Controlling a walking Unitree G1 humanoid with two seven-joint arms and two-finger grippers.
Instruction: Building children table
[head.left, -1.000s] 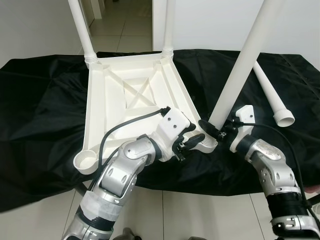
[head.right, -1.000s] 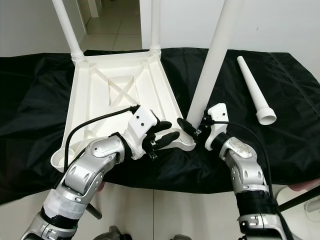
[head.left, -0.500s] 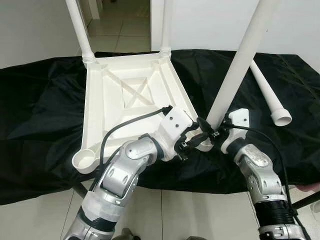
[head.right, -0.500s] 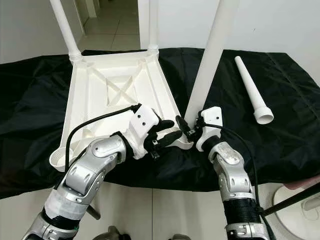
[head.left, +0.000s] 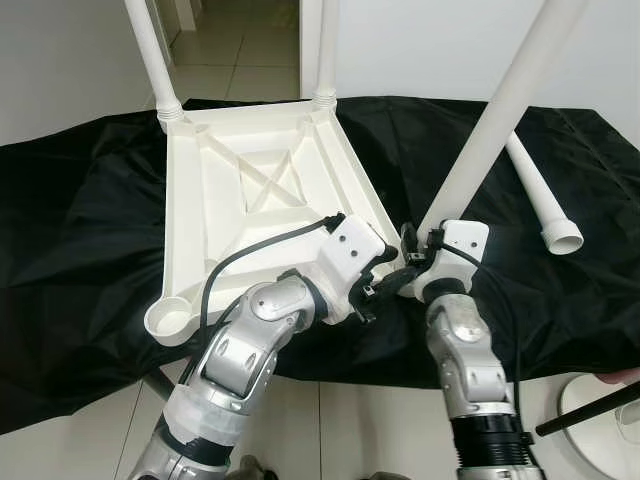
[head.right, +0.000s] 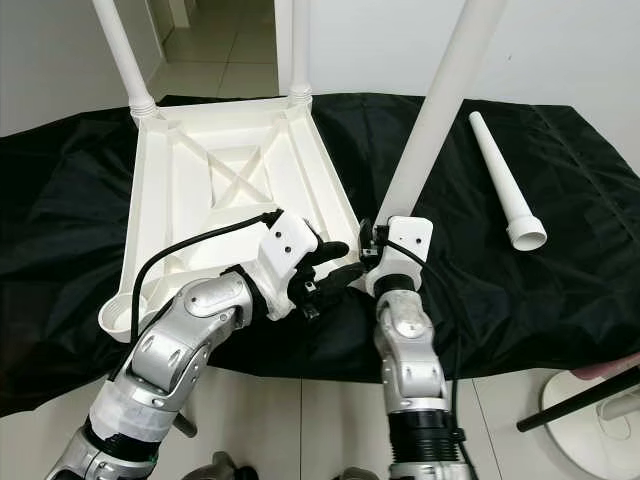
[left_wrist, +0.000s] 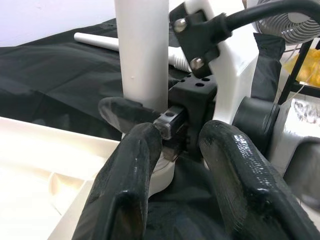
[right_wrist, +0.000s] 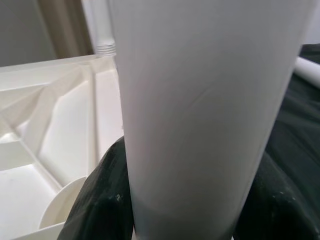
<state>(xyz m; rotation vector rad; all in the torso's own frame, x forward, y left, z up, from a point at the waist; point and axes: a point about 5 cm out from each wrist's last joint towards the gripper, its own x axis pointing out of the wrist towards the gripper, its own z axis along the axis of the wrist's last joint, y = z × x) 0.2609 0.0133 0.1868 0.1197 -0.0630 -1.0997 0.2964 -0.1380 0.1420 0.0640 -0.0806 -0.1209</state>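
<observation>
**A:** Where is your table right now?

**B:** You have the white plastic tabletop (head.left: 262, 195) lying upside down on the black cloth (head.left: 80, 220), filling the centre-left of the frame. Two legs already stand in the corners at the top of the frame, the far-left leg (head.left: 148, 55) and the far-right leg (head.left: 325, 50). The near-left corner socket (head.left: 170, 322) at the lower left is open.

**A:** And the leg you are working on?

**B:** The tilted leg (head.left: 490, 115) runs from the upper right of the frame down to the near-right corner of the tabletop, just right of centre. Your right gripper (head.left: 415, 262) is clamped around its lower end; in the right wrist view its fingers (right_wrist: 102, 200) sit on either side of the white tube.

**A:** Your left gripper?

**B:** The left gripper (head.left: 385, 278) is at that same corner, fingers (left_wrist: 125, 195) parted narrowly and holding nothing, next to the leg's base.

**A:** Anything else?

**B:** A spare leg (head.left: 540, 195) lies flat on the cloth at the right, well apart from the tabletop.
</observation>
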